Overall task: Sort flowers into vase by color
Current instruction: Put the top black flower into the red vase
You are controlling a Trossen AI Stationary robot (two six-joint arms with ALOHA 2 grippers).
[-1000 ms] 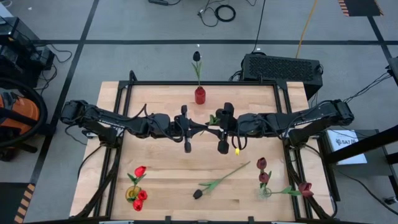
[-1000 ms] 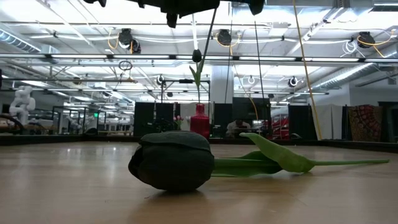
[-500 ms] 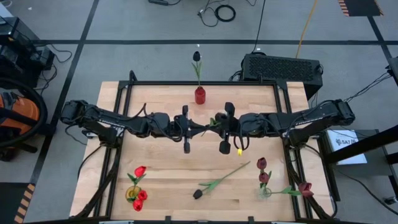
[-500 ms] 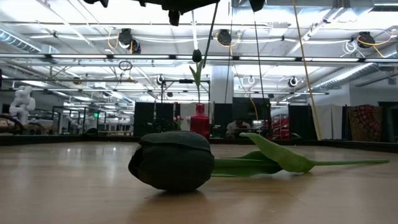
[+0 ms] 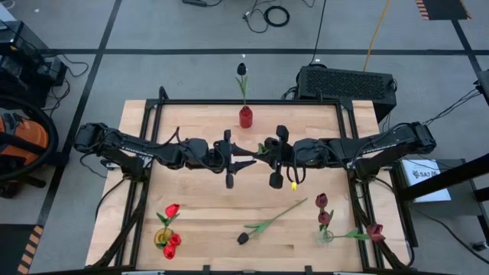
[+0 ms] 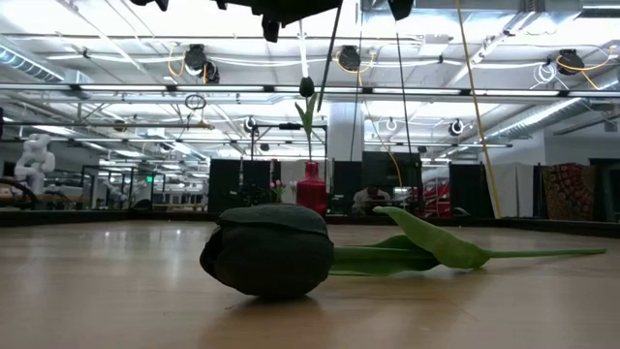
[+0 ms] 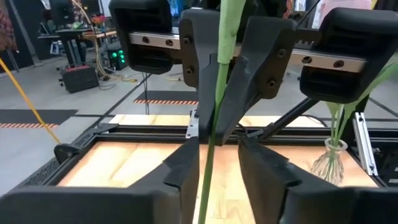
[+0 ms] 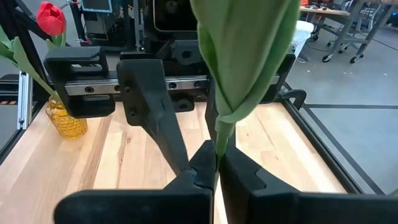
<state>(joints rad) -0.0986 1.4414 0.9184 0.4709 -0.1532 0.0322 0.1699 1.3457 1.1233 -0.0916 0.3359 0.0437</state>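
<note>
Over the table's middle my right gripper (image 5: 267, 154) is shut on a flower's thin green stem (image 7: 217, 74), which bears a broad leaf (image 8: 249, 50); its head is hidden. My left gripper (image 7: 217, 149) faces it from the table's left, open, one finger on either side of the stem without touching it. A black tulip (image 5: 243, 238) lies on its side near the front edge. The red vase (image 5: 245, 117) at the far edge holds a black tulip. Red tulips stand in the yellow vase (image 5: 163, 238), and maroon ones in the clear vase (image 5: 326, 235). My right gripper pinches the stem (image 8: 217, 148) between its two fingers, just below the leaf. The fingers come from the table's right, slanting slightly down, and lie across the stem. The flower stands roughly upright, clear of the table, and its lower stem (image 6: 325, 53) hangs free below.
A maroon tulip (image 5: 374, 231) leans out of the clear vase at the front right. Bare wood spans the table's middle between the vases. Black frame rails (image 5: 145, 153) run along the left and right table edges.
My right gripper has shut on the stem. My left gripper has then opened and let go of it. Both arms have stayed where they were, and the flower has kept its place between them.
</note>
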